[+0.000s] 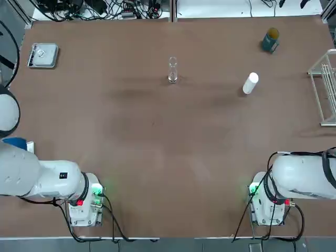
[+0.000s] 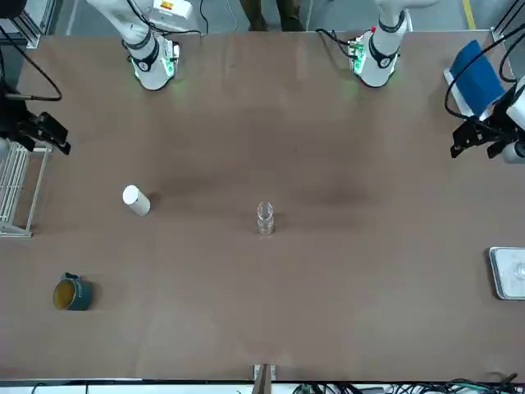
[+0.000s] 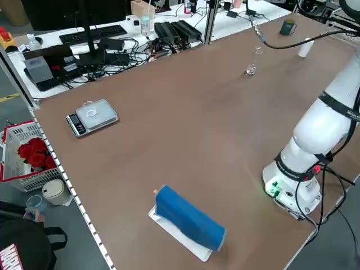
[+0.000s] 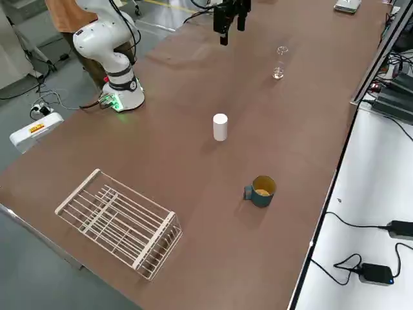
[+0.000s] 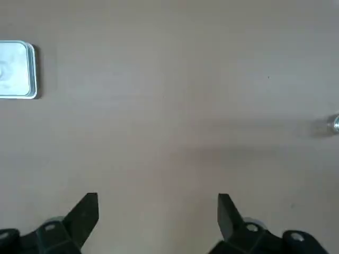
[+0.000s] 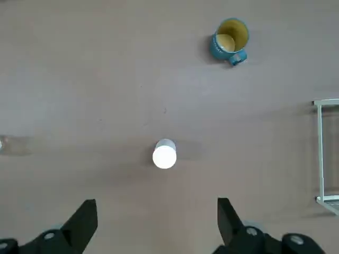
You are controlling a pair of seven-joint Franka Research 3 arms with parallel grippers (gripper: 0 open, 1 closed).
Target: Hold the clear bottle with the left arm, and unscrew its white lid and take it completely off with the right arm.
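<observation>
"How far along are we?"

"Nothing is in hand, I'd say. The bottle (image 1: pixel 172 70) stands by itself on the table (image 1: pixel 152 136), roughly midway between its left and right edges and nearer the far one. The lid (image 1: pixel 250 83) stands well apart, to the bottle's right."

"So it's already off?"

"It looks that way (odd, given the task sentence). I see no white cap on the bottle. If this is the lid meant, only the left arm's hold is left to do."

"And the grippers?"

"Both wide open and empty. The left gripper (image 5: pixel 158 199) hangs above the table's left side, the right gripper (image 6: pixel 157 204) above its right side."

"Room to move?"

"Plenty around the bottle. The left gripper should have an open run in from the left; the digital scale sits off towards the far left corner. On the right, I'd mind the rack (image 1: pixel 326 92) at the right edge and the mug (image 1: pixel 270 40) near the far right corner. The slim bottle could tip if nudged."
</observation>
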